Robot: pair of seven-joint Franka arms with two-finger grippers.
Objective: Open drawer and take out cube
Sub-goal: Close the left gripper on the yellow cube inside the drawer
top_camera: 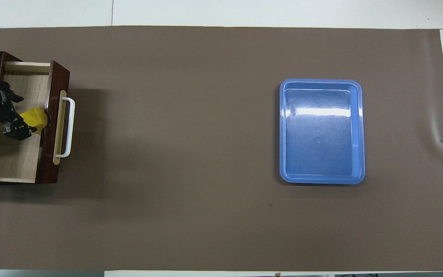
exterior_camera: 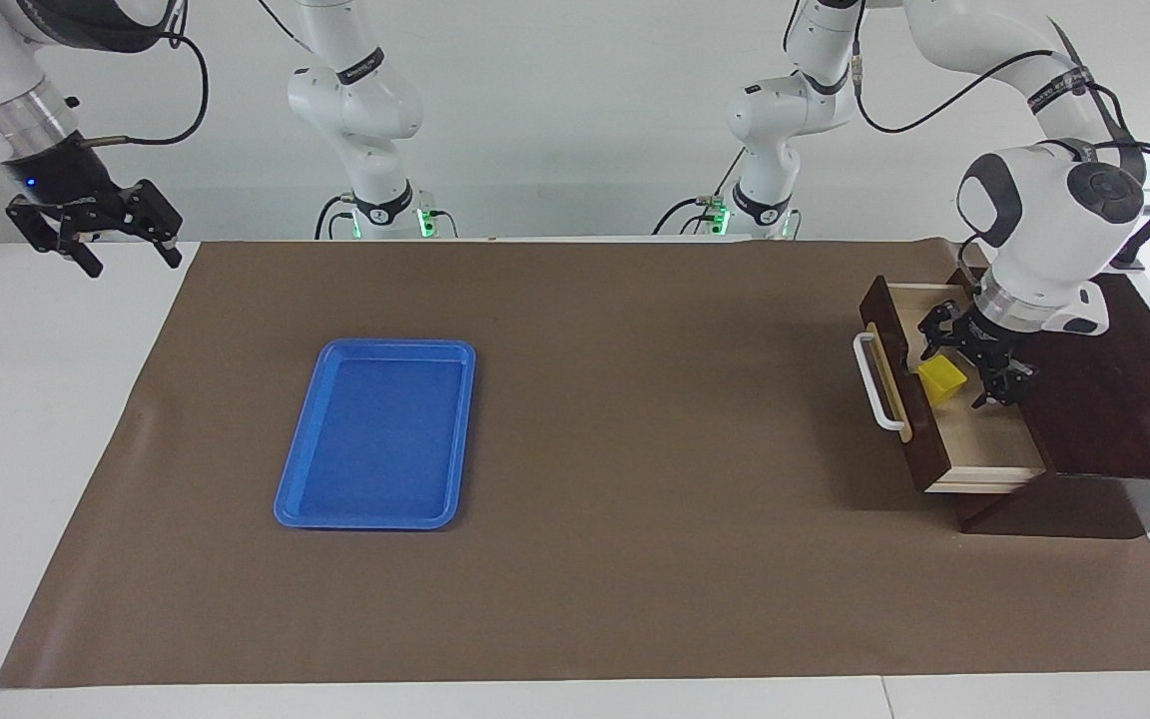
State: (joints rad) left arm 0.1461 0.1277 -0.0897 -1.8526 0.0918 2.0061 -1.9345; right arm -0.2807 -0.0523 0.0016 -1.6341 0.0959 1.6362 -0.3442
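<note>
A blue plastic tray (exterior_camera: 375, 433) lies flat on a brown mat (exterior_camera: 635, 559), toward the right arm's end of the worktop (exterior_camera: 36, 419). The tray is rectangular with rounded corners and a raised rim, and its glossy floor catches a streak of light in the overhead view. The mat covers most of the worktop, leaving white margins at both ends and along the edges. Black cables (exterior_camera: 695, 205) hang by the white wall at the robots' end.
</note>
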